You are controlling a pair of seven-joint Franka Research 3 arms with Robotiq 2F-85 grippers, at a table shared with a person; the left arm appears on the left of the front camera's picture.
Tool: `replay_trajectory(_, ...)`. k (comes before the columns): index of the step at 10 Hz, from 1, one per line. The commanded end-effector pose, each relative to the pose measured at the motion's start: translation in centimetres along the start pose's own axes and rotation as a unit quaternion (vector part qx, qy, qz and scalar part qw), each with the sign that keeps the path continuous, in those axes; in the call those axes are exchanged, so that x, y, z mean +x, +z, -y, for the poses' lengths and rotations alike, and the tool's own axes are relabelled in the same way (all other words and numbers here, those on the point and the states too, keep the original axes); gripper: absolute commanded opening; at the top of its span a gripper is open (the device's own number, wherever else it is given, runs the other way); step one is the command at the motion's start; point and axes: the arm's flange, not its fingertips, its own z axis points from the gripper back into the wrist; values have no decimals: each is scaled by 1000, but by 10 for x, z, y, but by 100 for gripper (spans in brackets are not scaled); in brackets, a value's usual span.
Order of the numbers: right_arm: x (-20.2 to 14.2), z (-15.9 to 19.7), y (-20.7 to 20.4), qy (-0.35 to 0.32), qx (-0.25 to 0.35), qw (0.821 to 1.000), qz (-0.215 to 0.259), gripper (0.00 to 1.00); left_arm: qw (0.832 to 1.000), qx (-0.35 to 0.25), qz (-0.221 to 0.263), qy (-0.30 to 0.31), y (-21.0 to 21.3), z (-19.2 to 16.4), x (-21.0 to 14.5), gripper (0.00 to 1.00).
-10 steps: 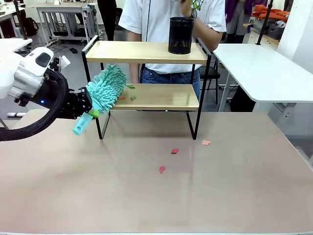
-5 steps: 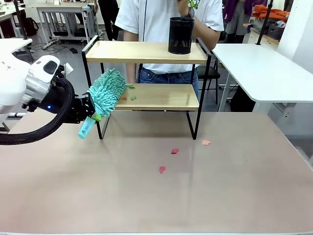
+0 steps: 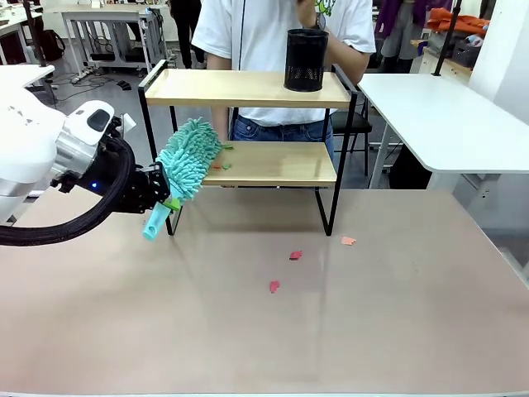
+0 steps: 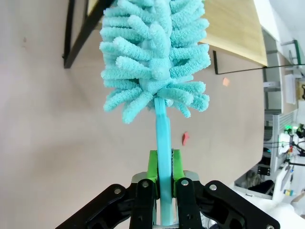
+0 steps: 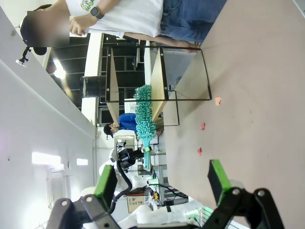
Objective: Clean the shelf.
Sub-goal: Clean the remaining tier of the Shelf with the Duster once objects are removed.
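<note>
Two light wooden boards are carried one above the other in a thin black tube frame with raised side rails. So built, the shelf (image 3: 248,88) is set on the far part of the table (image 3: 397,331), toward 12 o'clock from its middle, just in front of a person (image 3: 273,29). A black mesh cup (image 3: 306,59) is stood on the upper board toward its 3 o'clock end. Small green and reddish scraps (image 3: 220,164) are seen on the lower board near its 9 o'clock end. That end, with part of the front leg there, is covered by the fluffy teal head of a duster (image 3: 188,157), so contact between head and board cannot be judged. The duster's handle is clamped between the pads of the left gripper (image 3: 168,200), at 8 o'clock from the shelf. The right gripper (image 5: 162,180) is spread wide, with nothing held between its pads. Three paper bits (image 3: 295,255) are scattered on the table at 6 o'clock from the shelf.
</note>
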Motion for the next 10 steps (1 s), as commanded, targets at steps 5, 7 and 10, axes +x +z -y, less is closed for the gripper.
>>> replay_trajectory(5, 0, -2, 0, 7, 4, 1000, -2, 100, 992, -47, -90, -75, -7, 17, 1, 12)
replay_trajectory(7, 0, -2, 0, 7, 4, 1000, -2, 100, 984, -78, -115, -108, -8, 18, -4, 12)
replay_trajectory(10, 0, -2, 0, 7, 4, 1000, -2, 100, 958, -123, -192, -176, 0, 20, -13, 12)
